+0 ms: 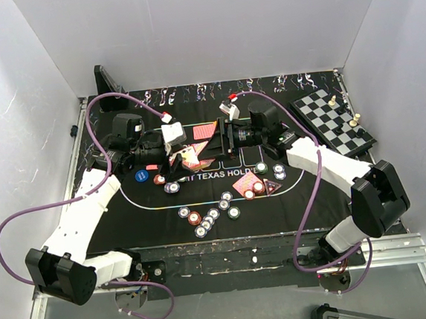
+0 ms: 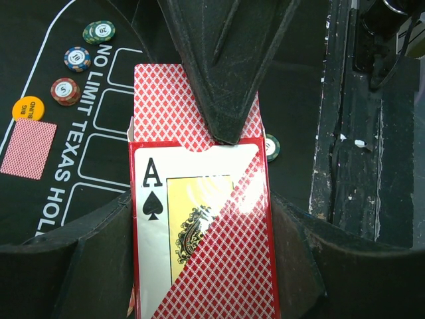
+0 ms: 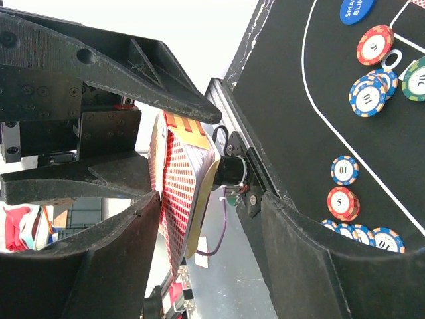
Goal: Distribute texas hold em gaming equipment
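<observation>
Aloft, left jaws pinching card box (image 2: 219,266), red-backed cards (image 2: 166,100) poking out, right jaws spread around them

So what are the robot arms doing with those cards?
The left gripper is clamped on a card box with red-backed cards poking out of its top. The right gripper, jaws open, is at the box's top, one of its fingers lying against those cards. Poker chips and loose cards lie on the black mat.
</observation>
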You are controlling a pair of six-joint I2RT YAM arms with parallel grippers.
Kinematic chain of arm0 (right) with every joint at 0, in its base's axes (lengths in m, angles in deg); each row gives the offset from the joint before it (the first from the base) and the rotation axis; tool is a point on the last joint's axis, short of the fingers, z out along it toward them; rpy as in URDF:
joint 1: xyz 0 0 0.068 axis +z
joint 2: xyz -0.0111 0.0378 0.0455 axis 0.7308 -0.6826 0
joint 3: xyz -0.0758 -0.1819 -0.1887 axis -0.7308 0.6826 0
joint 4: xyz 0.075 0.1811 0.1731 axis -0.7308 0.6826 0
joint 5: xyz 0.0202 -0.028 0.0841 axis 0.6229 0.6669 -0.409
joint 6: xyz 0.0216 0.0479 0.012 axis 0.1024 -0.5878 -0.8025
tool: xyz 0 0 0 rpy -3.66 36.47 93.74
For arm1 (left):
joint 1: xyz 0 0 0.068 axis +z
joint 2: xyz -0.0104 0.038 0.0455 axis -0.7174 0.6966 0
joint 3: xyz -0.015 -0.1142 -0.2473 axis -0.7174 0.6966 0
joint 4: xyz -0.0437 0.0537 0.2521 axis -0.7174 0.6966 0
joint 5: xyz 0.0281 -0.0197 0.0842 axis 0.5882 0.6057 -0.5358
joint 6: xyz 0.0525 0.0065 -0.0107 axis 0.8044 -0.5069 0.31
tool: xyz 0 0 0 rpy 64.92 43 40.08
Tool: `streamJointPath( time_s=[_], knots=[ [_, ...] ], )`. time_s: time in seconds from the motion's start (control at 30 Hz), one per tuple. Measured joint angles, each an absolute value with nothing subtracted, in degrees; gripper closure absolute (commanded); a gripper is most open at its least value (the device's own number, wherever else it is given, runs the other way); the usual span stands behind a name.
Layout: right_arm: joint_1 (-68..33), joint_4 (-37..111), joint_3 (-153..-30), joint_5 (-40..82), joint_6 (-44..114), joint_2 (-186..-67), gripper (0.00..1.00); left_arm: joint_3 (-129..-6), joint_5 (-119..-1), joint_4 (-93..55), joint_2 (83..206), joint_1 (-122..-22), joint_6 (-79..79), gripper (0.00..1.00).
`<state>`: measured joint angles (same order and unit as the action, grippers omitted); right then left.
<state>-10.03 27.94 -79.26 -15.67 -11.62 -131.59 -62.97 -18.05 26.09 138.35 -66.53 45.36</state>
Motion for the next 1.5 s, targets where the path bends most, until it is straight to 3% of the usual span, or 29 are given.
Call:
streamJointPath(
  time_s=[0.37,0.8,1.13,1.33,1.4,1.5],
  knots=[
    [-10.92,27.94,-79.26,-15.89,-12.56,-131.59,0.35,-63.1,-16.59,26.75,138.35,-66.51,44.83,1.0],
    [-12.23,27.74,-79.26,-16.13,-13.59,-130.72,0.55,-63.21,-16.45,26.93,138.31,-66.42,43.78,1.0],
    [-13.92,31.06,-79.17,-15.6,-11.62,-128.53,0.59,-63.21,-16.26,26.93,138.2,-66.42,43.19,1.0],
    [-15.34,35.48,-79.17,-14.32,-9.26,-127.39,0.42,-63.21,-16.28,26.9,138.18,-66.42,42.47,1.0],
    [-15.47,36.86,-79.3,-13.79,-8.73,-127.07,0.3,-63.21,-16.28,26.9,138.18,-66.42,42.38,1.0],
    [-15.56,38.76,-80.11,-13.24,-7.75,-126.96,0.2,-63.21,-16.04,26.4,138.18,-66.42,42.34,1.0]
  ],
)
